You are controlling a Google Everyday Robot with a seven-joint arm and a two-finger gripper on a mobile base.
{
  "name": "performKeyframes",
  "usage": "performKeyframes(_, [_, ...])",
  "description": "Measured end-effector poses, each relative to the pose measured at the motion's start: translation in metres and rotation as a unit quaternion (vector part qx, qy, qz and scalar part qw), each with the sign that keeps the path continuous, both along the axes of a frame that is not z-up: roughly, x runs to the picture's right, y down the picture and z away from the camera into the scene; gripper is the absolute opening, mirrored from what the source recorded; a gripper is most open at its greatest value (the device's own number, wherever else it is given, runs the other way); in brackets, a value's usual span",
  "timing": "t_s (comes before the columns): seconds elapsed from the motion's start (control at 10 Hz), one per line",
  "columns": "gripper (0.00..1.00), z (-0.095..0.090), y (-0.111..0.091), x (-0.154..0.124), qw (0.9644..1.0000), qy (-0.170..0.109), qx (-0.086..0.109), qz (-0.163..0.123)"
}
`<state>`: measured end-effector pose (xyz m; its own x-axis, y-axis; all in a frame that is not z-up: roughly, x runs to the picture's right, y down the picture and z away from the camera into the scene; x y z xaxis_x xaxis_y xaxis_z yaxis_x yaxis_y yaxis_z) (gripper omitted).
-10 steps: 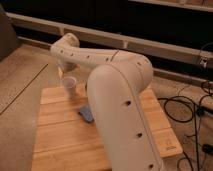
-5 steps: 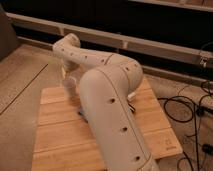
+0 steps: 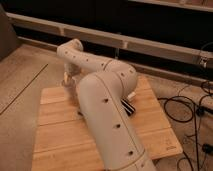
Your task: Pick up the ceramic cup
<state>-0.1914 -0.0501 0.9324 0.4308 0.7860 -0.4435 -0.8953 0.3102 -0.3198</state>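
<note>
My gripper (image 3: 67, 80) hangs from the wrist at the far left of the wooden table (image 3: 55, 125), just above the board. A small pale whitish piece shows right at the gripper; it is a finger of the gripper, and the ceramic cup (image 3: 65, 78) shows below, mostly in view. I cannot tell whether the cup is held or stands on the board. My big beige arm (image 3: 105, 115) crosses the middle of the table and covers what lies behind it.
A dark object (image 3: 128, 107) and a small white thing (image 3: 132, 95) lie on the table just right of the arm. Black cables (image 3: 192, 110) run over the floor at the right. A long rail (image 3: 150, 46) runs along the back.
The arm's elbow has swung left and toward the camera and now covers the blue-grey thing on the table. The cup, in plain view under the gripper before, is still mostly in view.
</note>
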Motion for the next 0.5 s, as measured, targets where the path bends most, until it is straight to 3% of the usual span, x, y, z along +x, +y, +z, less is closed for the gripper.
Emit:
performKeyframes(0.3, [0.32, 0.0141, 0.0167, 0.0125, 0.999, 0.003, -0.042, 0.018])
performKeyframes(0.5, [0.12, 0.0103, 0.0116, 0.0069, 0.9981, -0.018, -0.053, 0.024])
